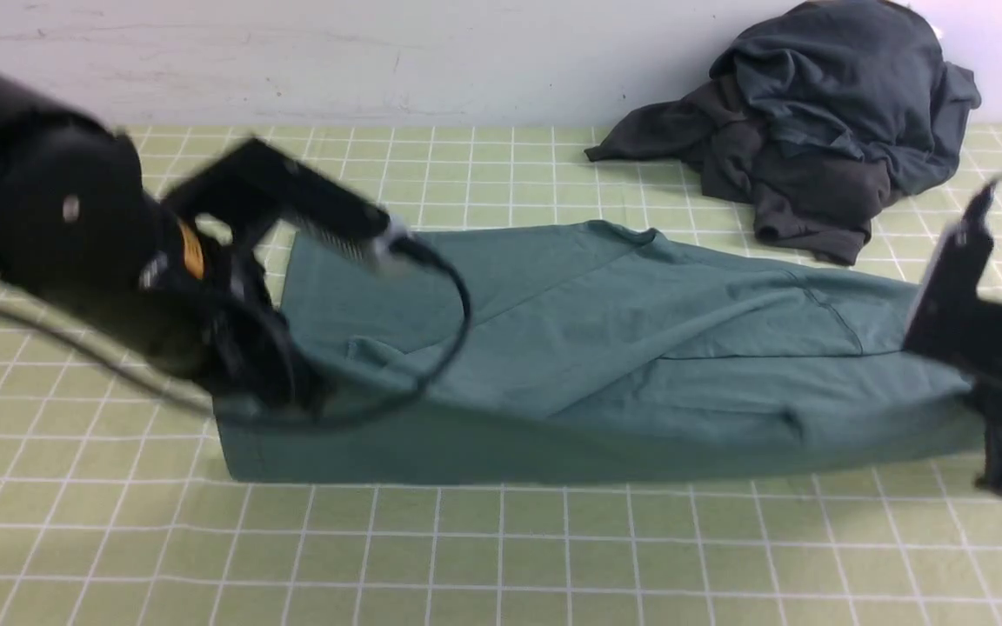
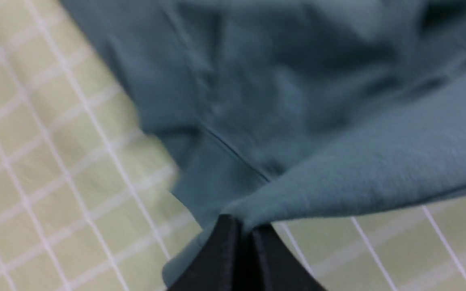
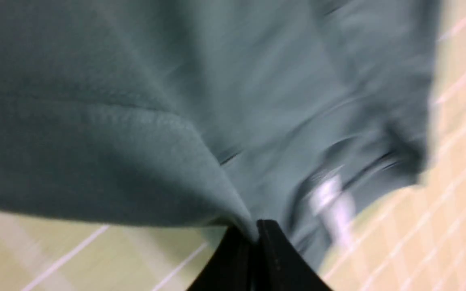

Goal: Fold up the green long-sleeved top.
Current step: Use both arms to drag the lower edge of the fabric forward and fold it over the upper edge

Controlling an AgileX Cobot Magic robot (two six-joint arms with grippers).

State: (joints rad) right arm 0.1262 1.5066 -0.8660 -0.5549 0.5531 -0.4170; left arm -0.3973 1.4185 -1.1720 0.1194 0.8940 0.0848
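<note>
Left gripper (image 2: 246, 226) and right gripper (image 3: 255, 230) each clamp the green top (image 1: 605, 348), near edge raised.

Near strip: the table (image 1: 501, 556) in front of the green top (image 1: 605, 348) is open across its width.
Far left strip: open table between the top's far edge and the wall (image 1: 379, 52).
Far right: a heap of dark clothes (image 1: 823, 130) lies against the wall, with only a narrow gap to the top.
Left side: the left arm (image 1: 57, 226) and its cable (image 1: 457, 304), looped over the top, block the way.
Right side: the right arm (image 1: 971, 296) stands over the top's right end.
Middle: open above the top, between the arms.
</note>
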